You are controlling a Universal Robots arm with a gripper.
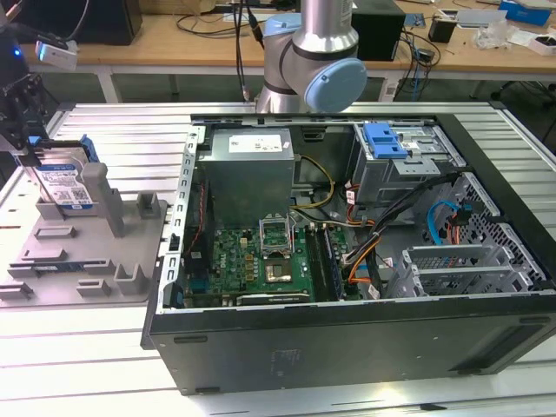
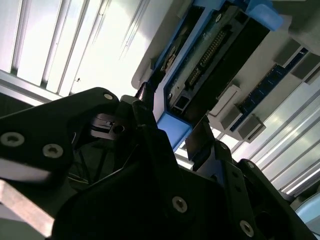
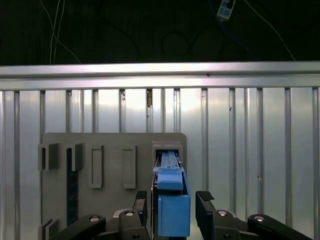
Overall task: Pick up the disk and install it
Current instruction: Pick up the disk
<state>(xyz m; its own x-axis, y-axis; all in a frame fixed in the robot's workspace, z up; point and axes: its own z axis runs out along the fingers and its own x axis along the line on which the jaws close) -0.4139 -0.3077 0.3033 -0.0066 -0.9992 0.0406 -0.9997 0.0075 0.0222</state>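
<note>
The disk (image 1: 66, 184), silver with a blue-and-white label and a blue carrier rail, stands on edge in a slot of the grey fixture (image 1: 87, 261) at the exterior view's left. My gripper (image 1: 39, 169) hangs over it from above, open. In the first wrist view my gripper (image 3: 173, 197) straddles the disk's blue rail (image 3: 173, 210): one finger lies close against it and the other finger (image 3: 205, 199) stands a gap away. The second wrist view shows the disk's connector edge (image 2: 210, 55) running between my gripper's (image 2: 172, 117) fingers.
An open computer case (image 1: 347, 347) fills the middle and right of the exterior view, with a motherboard (image 1: 261, 261), cables and a drive bay bearing a blue latch (image 1: 387, 139). The arm's joint (image 1: 317, 61) rises behind the case. Upright posts (image 1: 100, 195) stand on the fixture beside the disk.
</note>
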